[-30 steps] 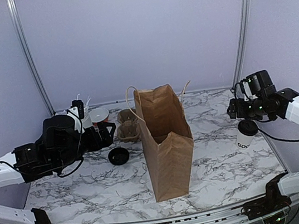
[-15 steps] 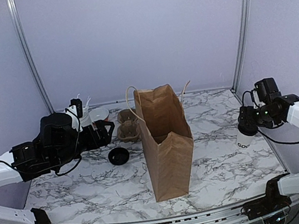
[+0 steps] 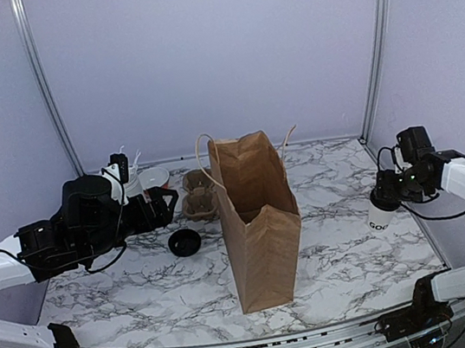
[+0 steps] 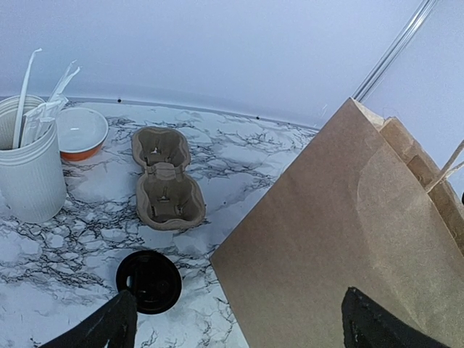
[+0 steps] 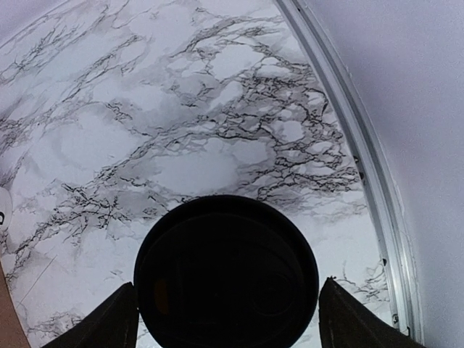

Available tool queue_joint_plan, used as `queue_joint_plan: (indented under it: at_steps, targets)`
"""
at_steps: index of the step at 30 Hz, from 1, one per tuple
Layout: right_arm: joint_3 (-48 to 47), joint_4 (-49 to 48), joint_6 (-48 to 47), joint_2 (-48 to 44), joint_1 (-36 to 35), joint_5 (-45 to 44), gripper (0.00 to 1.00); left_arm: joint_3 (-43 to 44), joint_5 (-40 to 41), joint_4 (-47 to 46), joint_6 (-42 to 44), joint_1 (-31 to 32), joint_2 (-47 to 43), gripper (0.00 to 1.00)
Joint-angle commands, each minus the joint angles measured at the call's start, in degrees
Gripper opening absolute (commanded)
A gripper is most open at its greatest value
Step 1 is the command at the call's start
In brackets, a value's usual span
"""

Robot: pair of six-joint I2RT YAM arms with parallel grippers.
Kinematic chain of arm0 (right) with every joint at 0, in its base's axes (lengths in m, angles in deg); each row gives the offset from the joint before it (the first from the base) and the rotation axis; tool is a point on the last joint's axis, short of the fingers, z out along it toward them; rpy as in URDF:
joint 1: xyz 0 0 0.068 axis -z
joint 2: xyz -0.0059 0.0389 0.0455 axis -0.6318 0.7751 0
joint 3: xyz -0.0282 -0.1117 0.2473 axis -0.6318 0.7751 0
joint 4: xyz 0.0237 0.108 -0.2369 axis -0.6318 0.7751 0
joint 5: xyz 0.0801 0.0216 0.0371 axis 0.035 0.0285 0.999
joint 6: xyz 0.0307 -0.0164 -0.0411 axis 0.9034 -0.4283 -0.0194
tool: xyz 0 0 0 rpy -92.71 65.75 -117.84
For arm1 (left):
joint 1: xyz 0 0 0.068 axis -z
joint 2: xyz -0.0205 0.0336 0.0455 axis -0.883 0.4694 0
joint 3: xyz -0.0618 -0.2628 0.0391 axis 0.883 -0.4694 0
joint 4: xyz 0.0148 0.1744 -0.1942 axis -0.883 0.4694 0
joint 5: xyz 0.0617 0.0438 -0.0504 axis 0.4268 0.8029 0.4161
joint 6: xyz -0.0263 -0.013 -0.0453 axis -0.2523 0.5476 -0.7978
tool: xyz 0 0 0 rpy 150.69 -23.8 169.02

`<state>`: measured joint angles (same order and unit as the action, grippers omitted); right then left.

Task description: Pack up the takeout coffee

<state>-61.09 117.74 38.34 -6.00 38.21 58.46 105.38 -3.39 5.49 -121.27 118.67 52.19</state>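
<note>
Packing target: the takeout coffee (image 3: pixel 378 213), a white cup with black lettering and a black dome lid, stands upright on the tabletop (image 3: pixel 351 266) at your far right. It is close to the side rail and well apart from the bag.
Right claw: your right claw (image 5: pixel 226 290) sits over the coffee's lid, with one finger (image 5: pixel 116 319) at each side of the dome. In the wrist view both fingers lie right at the lid's rim, but you cannot tell whether they press it or merely flank it.
Paper bag: the brown paper bag (image 3: pixel 259 222) stands upright and open-mouthed in the middle of the tabletop, between your two arms. Its cord handles arch up from the top edge.
Left claw: your left claw (image 4: pixel 238 319) is spread wide and holds nothing. It hovers above the left half of the tabletop, facing the bag, whose side fills the right of its wrist view.
Flat lid: a loose flat black lid (image 4: pixel 148 280) lies on the marble just left of the bag's base, near one finger of your left claw in the wrist view.
Cup carrier: a cardboard cup carrier (image 4: pixel 165 177) lies just beyond the flat lid, its two wells facing up.
Back left corner: a white ribbed cup (image 4: pixel 29 181) holding straws stands beside an orange-sided cup (image 4: pixel 81 130), both near the back wall.
</note>
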Motion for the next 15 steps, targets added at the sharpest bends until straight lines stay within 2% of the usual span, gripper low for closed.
queue_joint_plan:
  at_steps: [1, 15]
  targets:
    - [0.15, -2.44, -0.27, 1.0, 0.88, 0.3, 0.82, 0.58, -0.76, 1.57, -0.09, -0.33, -1.21, 0.99]
    - [-0.08, -2.75, -0.81, 2.19, 0.93, 1.23, 0.77, 0.49, -1.41, 1.5, -0.61, -0.68, -0.43, 0.99]
